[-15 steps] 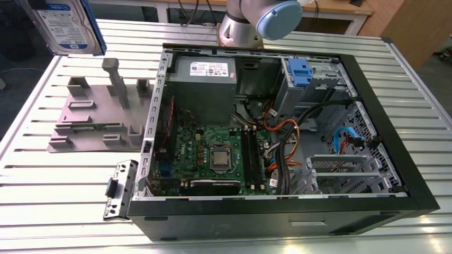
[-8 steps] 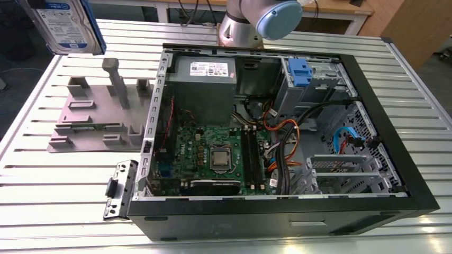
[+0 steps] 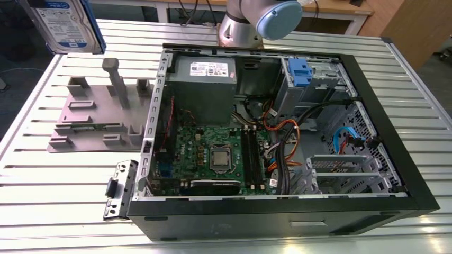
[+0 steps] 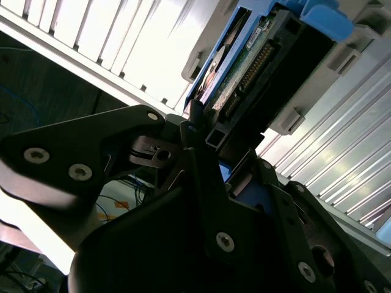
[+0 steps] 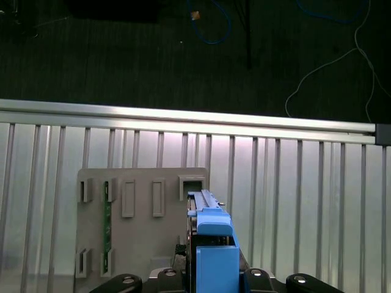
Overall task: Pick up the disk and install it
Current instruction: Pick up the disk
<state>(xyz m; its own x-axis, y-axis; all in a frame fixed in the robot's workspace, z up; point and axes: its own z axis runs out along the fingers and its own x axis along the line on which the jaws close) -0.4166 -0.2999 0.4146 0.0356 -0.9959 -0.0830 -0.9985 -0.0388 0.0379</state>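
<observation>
Second wrist view: black gripper [image 4: 198, 125], jaws clamped on the disk [image 4: 256, 61], contact partly hidden. First wrist view: grey plastic stand [image 5: 143, 207] beyond it. Exterior view: disk [image 3: 63, 24], frame-cropped, at 10 o'clock from the computer case [image 3: 282, 217].

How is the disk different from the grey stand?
The disk is silver with blue edges and a label; the stand is plain grey. The disk is up in the air in the gripper; the stand lies on the table. Both are outside the computer case.
</observation>
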